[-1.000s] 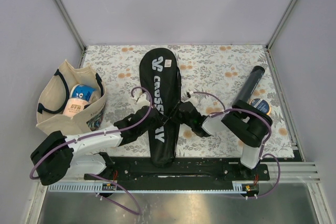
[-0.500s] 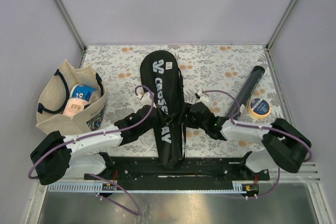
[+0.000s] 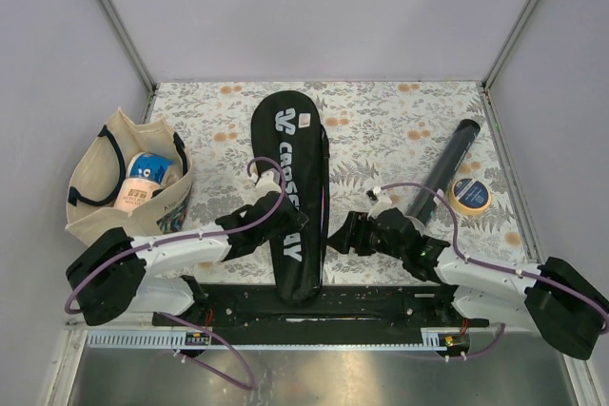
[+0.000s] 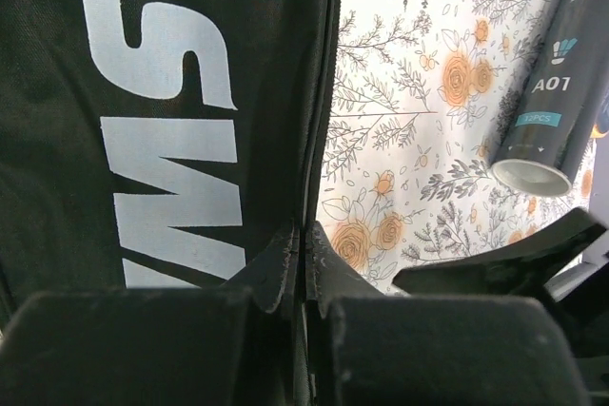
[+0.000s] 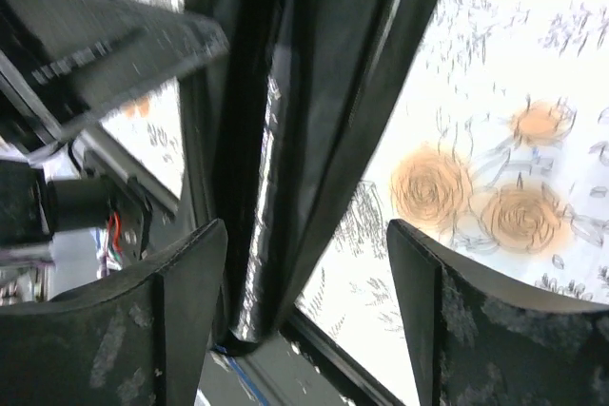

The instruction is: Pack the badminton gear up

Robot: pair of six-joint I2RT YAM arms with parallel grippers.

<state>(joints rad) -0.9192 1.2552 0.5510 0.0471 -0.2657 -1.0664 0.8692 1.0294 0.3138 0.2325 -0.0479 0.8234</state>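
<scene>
Left pincer point(image 4: 304, 271), pinching cover point(image 4: 143, 140) seam (wrist view only)

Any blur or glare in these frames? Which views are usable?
Top external: sharp, evenly lit, soft shadows only. Left wrist: white lettering on the large black racquet-shaped cover crisp, left gripper dark and soft up close. Right wrist: blurred throughout, floral tablecloth washed out, bright sheen along the cover's edge.

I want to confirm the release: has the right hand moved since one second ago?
Yes. The right hand has drawn back from the cover toward the near edge of the mat, and its jaws are open.
</scene>
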